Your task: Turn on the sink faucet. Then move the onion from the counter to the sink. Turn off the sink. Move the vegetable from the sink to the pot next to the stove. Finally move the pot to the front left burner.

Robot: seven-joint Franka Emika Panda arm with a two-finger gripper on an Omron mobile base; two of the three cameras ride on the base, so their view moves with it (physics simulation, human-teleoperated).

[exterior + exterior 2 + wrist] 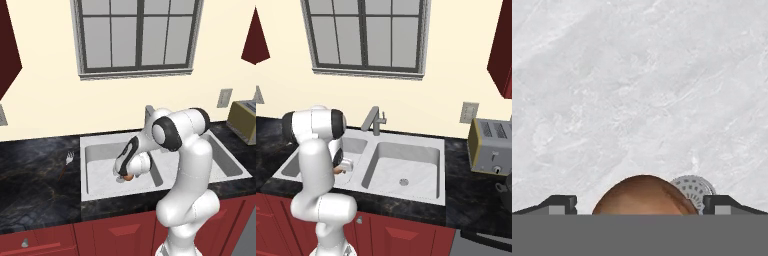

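Observation:
The tan-orange onion (128, 176) (337, 170) (643, 196) lies on the floor of the left basin of the pale sink (100, 141) (406, 148), beside the round drain (695, 187). My gripper (123, 175) (341, 167) (639, 204) reaches down into that basin and is open. Its dark fingertips (562, 204) stand on either side of the onion with a gap on each side. The grey faucet (374, 120) (148, 113) stands behind the sink, partly hidden by my arm in the left base view.
Black counter (35, 175) (466, 190) runs on both sides of the sink. A small utensil (67, 162) lies left of the basin. A grey toaster (244, 120) (491, 145) stands at the right, with a dark pot (504, 188) in front of it.

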